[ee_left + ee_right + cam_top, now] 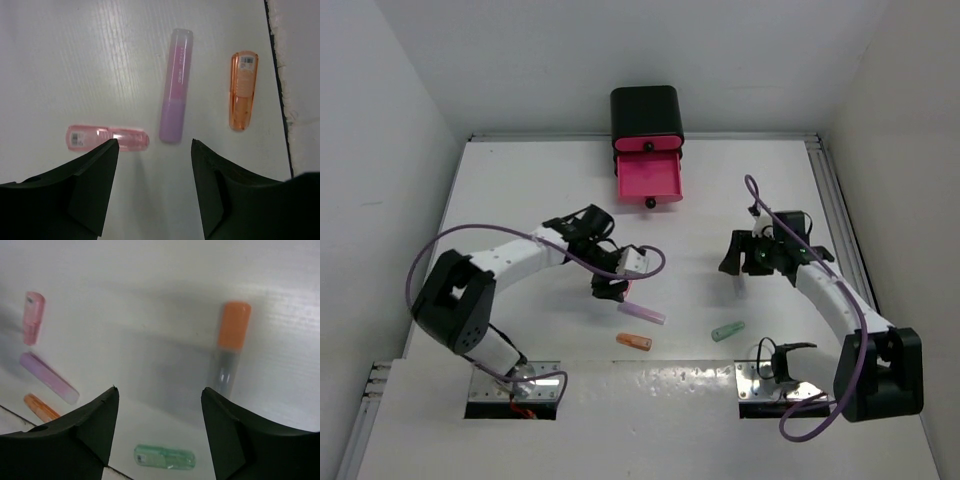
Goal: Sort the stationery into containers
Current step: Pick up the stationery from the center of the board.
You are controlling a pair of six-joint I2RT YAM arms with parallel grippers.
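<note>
The black box [645,108] stands at the table's far middle, its lower pink drawer [648,178] pulled open. My left gripper [611,291] is open and empty, low over the table. In the left wrist view its gripper [155,143] hovers by a pink stick [107,138], with a purple stick [176,86] and an orange stick [243,90] beyond. My right gripper [739,266] is open and empty. In the right wrist view its gripper [159,388] has an orange-and-white stick [230,347] ahead on the right and a green stick [164,457] below. No beige stick shows.
From above, the purple stick [642,314], orange stick [634,342] and green stick [727,331] lie near the front edge strip [650,375]. White walls close the table on three sides. Purple cables loop off both arms.
</note>
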